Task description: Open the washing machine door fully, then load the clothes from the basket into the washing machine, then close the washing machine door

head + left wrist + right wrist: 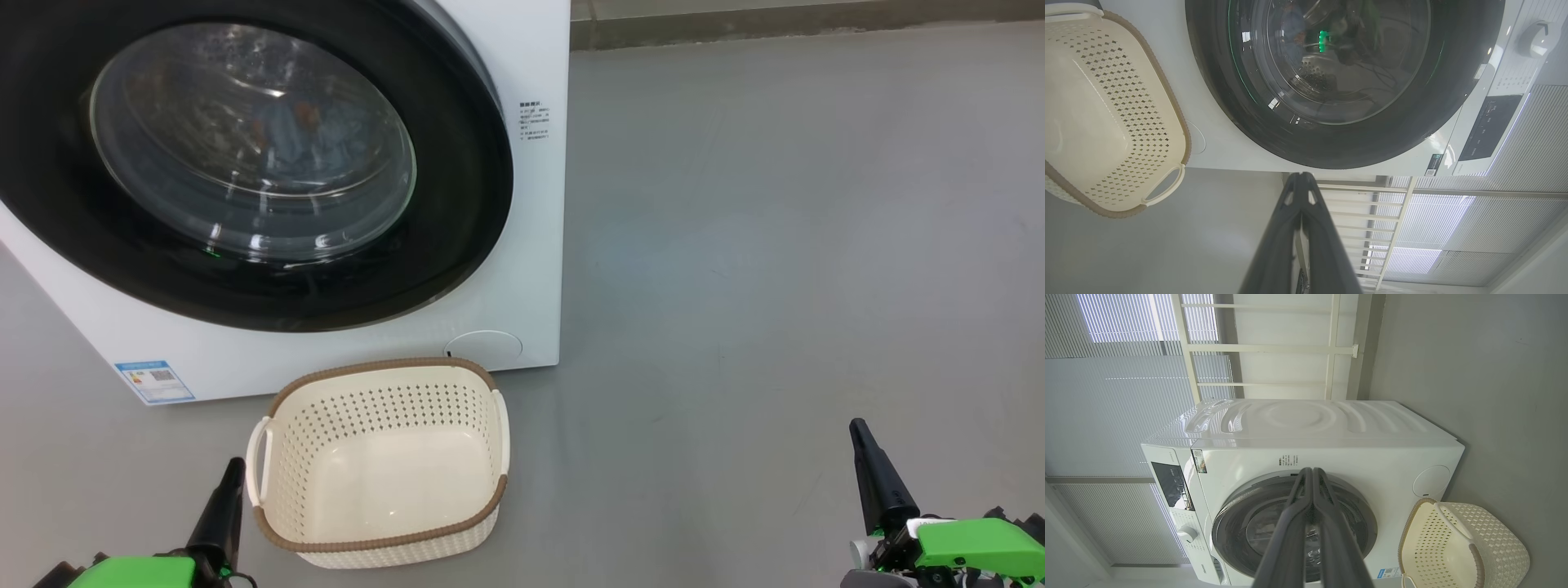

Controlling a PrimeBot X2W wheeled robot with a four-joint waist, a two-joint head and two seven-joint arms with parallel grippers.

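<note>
the washing machine door sits shut; left fingers and right fingers pressed together, gripping nothing.

The left gripper has long, dark, tapering fingers set in a bright green left casing; the right gripper matches, its green right casing beside a white-and-silver collar; small cut-outs pierce the matt grey fingers near their tips.
</note>
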